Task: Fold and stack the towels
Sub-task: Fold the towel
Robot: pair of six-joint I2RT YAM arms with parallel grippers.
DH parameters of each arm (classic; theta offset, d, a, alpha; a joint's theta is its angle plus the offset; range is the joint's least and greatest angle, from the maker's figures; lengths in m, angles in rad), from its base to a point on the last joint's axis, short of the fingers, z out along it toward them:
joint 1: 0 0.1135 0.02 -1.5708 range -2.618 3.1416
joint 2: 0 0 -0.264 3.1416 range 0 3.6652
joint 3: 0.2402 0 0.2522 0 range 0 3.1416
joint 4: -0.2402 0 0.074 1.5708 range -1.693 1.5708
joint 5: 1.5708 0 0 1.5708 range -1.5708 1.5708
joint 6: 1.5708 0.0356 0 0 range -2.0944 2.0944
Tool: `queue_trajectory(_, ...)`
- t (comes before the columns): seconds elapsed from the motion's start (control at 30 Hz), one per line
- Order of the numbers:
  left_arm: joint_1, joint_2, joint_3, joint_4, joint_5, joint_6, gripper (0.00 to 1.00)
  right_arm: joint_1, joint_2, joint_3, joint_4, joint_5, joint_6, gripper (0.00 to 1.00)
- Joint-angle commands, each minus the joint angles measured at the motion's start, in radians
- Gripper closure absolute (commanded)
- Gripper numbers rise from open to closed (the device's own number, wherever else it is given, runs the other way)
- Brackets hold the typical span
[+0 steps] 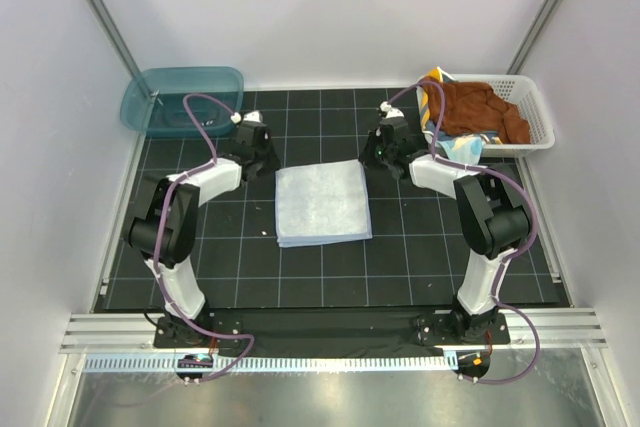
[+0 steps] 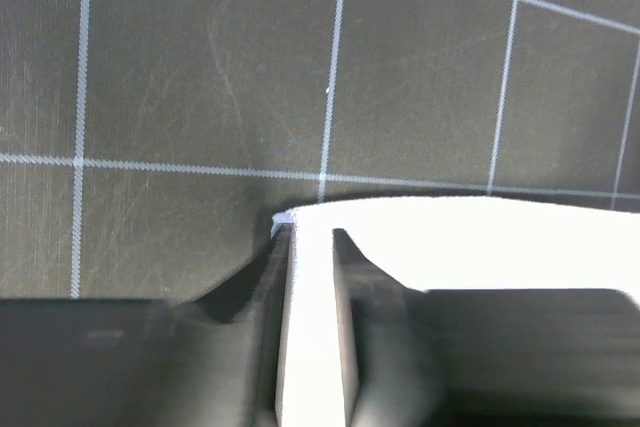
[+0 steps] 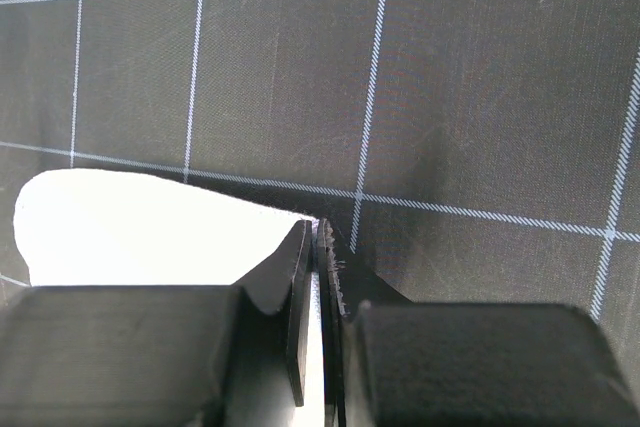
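Observation:
A pale blue towel, folded into a rectangle, lies flat in the middle of the black grid mat. My left gripper is at its far left corner. In the left wrist view the left gripper has its jaws a narrow way apart, with the bright towel showing in the gap. My right gripper is at the far right corner. In the right wrist view the right gripper is pinched on a thin edge of the towel. A rust-brown towel and a light blue and white, yellow-edged towel lie in the basket.
The white lattice basket stands at the back right, beside the right arm. A teal plastic tub sits at the back left corner. White walls close in the mat on three sides.

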Motion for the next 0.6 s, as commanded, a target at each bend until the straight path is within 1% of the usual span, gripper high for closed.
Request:
queue_trajectory(0.0, 0.004, -0.026, 0.022, -0.019, -0.015, -0.037, 0.71, -0.005, -0.041, -0.003, 0.051, 0.001, 0.008, 0.89)
queue_trajectory(0.03, 0.004, -0.018, 0.025, -0.029, -0.018, -0.045, 0.64, -0.005, -0.038, -0.006, 0.051, 0.0, 0.008, 0.89)
queue_trajectory(0.13, 0.005, 0.008, 0.048, -0.087, -0.026, -0.072, 0.61, -0.005, -0.032, -0.004, 0.048, 0.003, 0.009, 0.89)
queue_trajectory(0.37, 0.005, 0.052, 0.068, -0.113, -0.02, -0.106, 0.6, -0.005, -0.014, 0.003, 0.049, 0.002, 0.016, 0.89)
queue_trajectory(0.57, 0.007, 0.088, 0.097, -0.111, -0.014, -0.12, 0.63, -0.005, 0.002, 0.006, 0.049, -0.002, 0.014, 0.89)
